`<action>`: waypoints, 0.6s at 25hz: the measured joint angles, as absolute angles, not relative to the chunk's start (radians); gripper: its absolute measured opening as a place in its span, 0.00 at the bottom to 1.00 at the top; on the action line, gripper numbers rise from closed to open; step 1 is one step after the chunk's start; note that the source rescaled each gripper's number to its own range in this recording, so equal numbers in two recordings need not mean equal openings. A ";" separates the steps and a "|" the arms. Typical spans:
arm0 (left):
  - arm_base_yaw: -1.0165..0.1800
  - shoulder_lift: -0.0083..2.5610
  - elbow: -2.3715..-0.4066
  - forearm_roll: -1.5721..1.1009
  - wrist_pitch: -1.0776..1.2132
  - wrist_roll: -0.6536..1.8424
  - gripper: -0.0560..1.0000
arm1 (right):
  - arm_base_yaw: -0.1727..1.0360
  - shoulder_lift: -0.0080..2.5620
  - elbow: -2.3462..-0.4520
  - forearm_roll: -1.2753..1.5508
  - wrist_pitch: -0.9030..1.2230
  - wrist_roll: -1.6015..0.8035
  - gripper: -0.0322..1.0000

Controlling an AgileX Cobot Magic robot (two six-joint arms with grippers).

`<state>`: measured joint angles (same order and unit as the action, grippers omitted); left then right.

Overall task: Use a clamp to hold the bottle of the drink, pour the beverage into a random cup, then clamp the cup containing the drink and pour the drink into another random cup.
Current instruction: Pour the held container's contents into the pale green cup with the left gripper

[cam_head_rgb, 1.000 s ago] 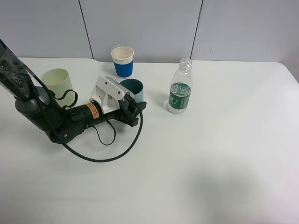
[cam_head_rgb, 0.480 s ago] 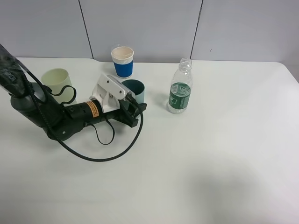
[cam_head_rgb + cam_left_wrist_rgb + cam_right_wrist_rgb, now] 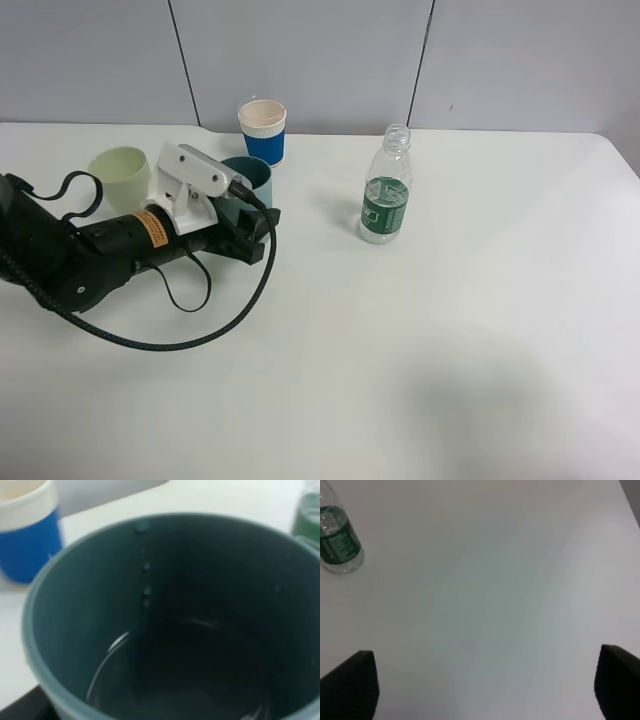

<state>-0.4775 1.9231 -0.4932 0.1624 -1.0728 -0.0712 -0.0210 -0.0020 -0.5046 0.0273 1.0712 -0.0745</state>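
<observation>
My left gripper [image 3: 250,212] is shut on a dark teal cup [image 3: 248,175] and holds it at the table's left, close to a pale green cup [image 3: 120,168]. The left wrist view looks straight into the teal cup [image 3: 90,595]; clear liquid lies in its bottom and drops cling to its wall. A blue-and-white paper cup [image 3: 262,131] stands at the back. The clear, uncapped bottle with a green label [image 3: 386,190] stands upright right of centre. My right gripper [image 3: 485,692] is open and empty above bare table, with the bottle [image 3: 337,542] far from it.
The white table [image 3: 450,340] ends at a grey panelled wall behind the cups. The left arm's black cable [image 3: 200,330] loops over the table in front of it. The blue cup [image 3: 25,535] and the bottle [image 3: 307,515] show beside the teal cup's rim.
My left arm has drawn back to the left with the teal cup in its grip, bringing it next to the pale green cup. The bottle and the blue cup have not moved.
</observation>
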 joint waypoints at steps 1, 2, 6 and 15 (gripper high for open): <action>-0.477 1.908 -0.467 0.139 -1.073 -0.071 0.07 | -0.021 -0.002 -0.505 0.027 1.071 -0.075 0.82; -0.477 1.891 -0.440 0.118 -1.073 -0.071 0.07 | -0.021 -0.002 -0.505 0.027 1.071 -0.075 0.82; -0.477 1.830 -0.333 0.014 -1.098 -0.071 0.07 | -0.021 -0.002 -0.505 0.027 1.071 -0.075 0.82; -0.477 1.739 -0.162 -0.272 -1.171 0.010 0.08 | -0.021 -0.002 -0.505 0.027 1.071 -0.075 0.82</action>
